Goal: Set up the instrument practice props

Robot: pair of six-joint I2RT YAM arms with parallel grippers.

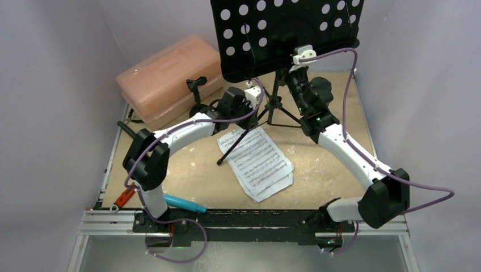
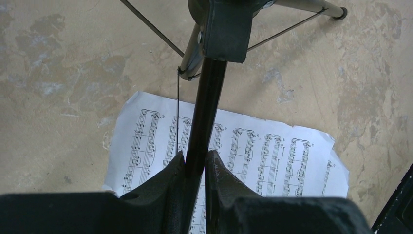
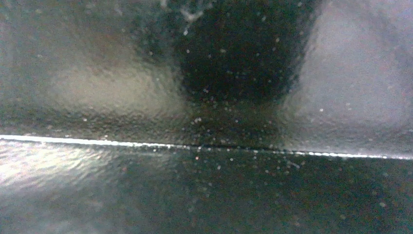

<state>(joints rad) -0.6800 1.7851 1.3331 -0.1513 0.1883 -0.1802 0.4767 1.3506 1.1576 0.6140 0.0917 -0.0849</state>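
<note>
The music stand stands at the far middle of the table, a worn tan board with pale scuffs; its desk is a flat black sheet pierced by rows of round holes, tilted above thin tripod legs and wire braces. The left gripper is clamped on a smooth black tube of the stand below the leg hub; its matte, wedge-shaped fingers press the tube from both sides with no gap showing. The right gripper reaches up to the desk's lower edge; its wrist view is filled by a dark, grainy, dust-flecked surface crossed by one thin bright line; I cannot tell whether its fingers are apart or together.

The sheet-music pages, thin white paper with printed staves, lie flat and overlapped near the middle of the board; one stand leg crosses over their far left corner. The mic stand, small, black and round-based, stands upright just in front of the pink box, a translucent, round-cornered plastic case at the far left. The microphone, a smooth cyan cylinder, lies at the near edge beside the left arm's base; the red-handled tool lies at the near left corner.

Bare board lies open left of the pages and to their right; plain walls close in on both sides.
</note>
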